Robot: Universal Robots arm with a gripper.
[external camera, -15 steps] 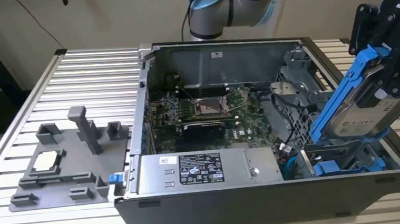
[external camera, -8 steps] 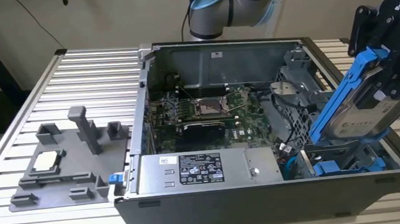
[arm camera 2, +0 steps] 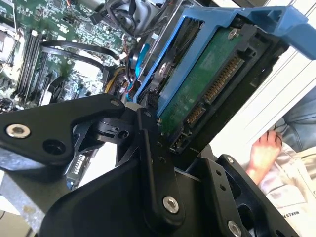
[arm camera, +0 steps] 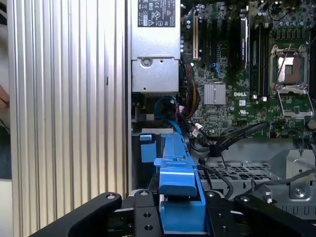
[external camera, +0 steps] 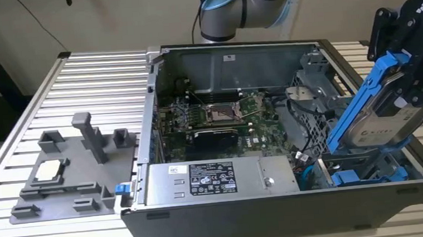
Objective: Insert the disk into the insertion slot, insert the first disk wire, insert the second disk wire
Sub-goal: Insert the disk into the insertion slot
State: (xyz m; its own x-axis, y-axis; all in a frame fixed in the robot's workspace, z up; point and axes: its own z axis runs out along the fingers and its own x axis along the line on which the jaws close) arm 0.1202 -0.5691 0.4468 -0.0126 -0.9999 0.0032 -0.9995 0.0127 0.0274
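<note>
gripper (external camera: 416, 79) is clenching the disk (external camera: 381, 115), pinching its blue carrier from both sides in the first wrist view (arm camera: 180, 217). the disk is hanging tilted, one end high, over the near corner of the case (external camera: 278, 220) at the exterior view's right, its low end near the blue bay (external camera: 357, 175). a grey fixture (external camera: 66, 173) is lying well apart on the table (external camera: 97, 76) at the exterior view's left.

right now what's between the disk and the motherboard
In the exterior view, a grey metal cage and black cables lie between the disk and the motherboard.
</note>
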